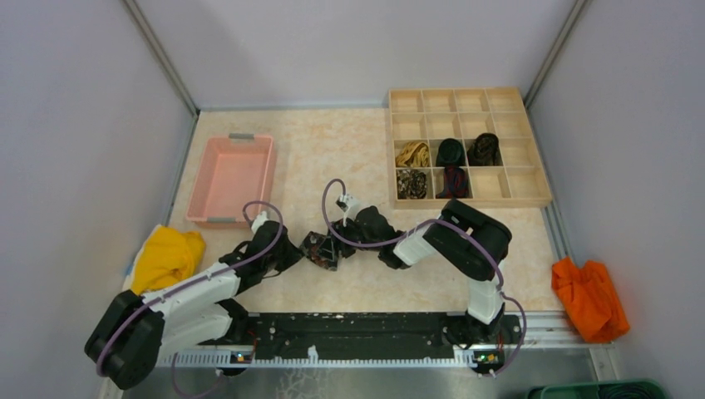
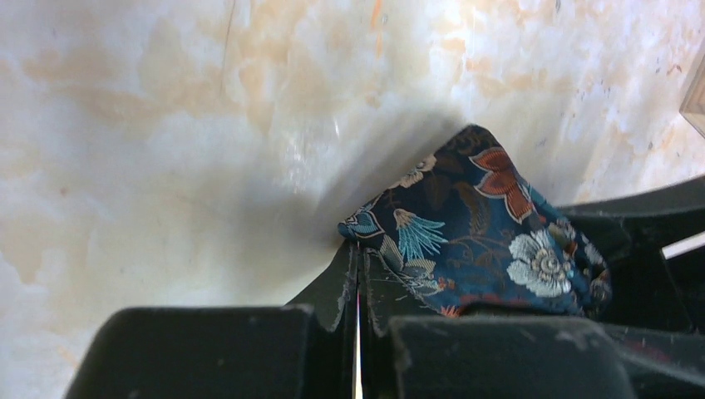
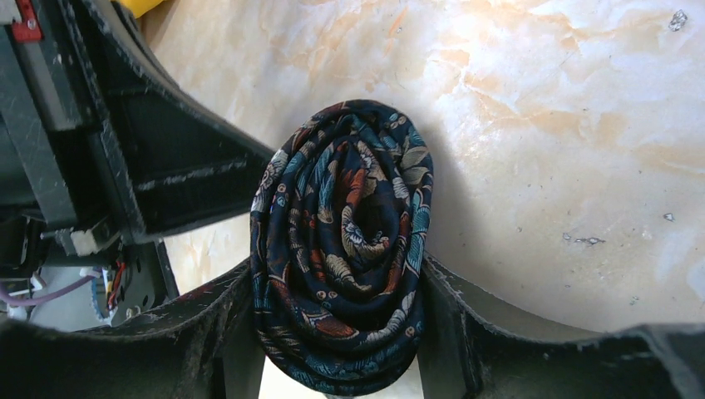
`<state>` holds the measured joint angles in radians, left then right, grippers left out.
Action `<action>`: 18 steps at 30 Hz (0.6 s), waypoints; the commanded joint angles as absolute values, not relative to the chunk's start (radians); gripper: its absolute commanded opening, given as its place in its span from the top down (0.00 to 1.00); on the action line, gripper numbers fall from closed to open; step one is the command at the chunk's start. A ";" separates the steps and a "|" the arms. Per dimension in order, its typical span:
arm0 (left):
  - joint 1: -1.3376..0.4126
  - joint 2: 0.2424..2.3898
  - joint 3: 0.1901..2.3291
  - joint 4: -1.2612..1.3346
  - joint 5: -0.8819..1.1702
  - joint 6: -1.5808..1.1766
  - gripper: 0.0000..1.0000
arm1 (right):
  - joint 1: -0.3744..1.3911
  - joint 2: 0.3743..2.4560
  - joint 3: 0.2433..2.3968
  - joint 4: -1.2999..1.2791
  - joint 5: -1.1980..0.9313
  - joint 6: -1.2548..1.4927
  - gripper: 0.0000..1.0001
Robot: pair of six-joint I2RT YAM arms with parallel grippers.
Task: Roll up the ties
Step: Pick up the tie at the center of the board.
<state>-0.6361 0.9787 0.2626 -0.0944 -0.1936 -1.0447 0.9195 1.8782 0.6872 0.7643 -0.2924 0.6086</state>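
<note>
My right end effector (image 3: 339, 278) is closed partway on the rolled floral tie (image 3: 341, 233). One finger presses each flank of the coil, which rests on the desk (image 3: 540, 125) with its spiral face turned up to my wrist. My left end effector (image 2: 359, 262) is pinched together, touching the tie's pointed tip; I cannot tell whether it nips the cloth. The wooden organizer (image 1: 499, 202) lies beyond and to the right, so I judge my right arm is the nearer carrier.
</note>
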 commanded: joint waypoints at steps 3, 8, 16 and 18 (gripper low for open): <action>-0.575 1.114 0.352 0.047 -0.223 -0.896 1.00 | 0.919 1.910 0.635 0.544 -0.259 0.557 0.41; -0.552 1.227 0.388 0.162 -0.139 -0.855 1.00 | 0.917 1.910 0.645 0.536 -0.250 0.545 0.33; -0.525 1.404 0.444 0.231 -0.090 -0.802 1.00 | 0.864 1.938 0.668 0.569 -0.290 0.563 0.30; -0.517 1.434 0.449 0.247 -0.069 -0.800 1.00 | 0.845 1.955 0.671 0.600 -0.316 0.586 0.31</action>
<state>-0.5323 1.3689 0.4335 0.2012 -0.1356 -0.8398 0.8948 1.8740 0.6899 0.7685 -0.3309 0.5922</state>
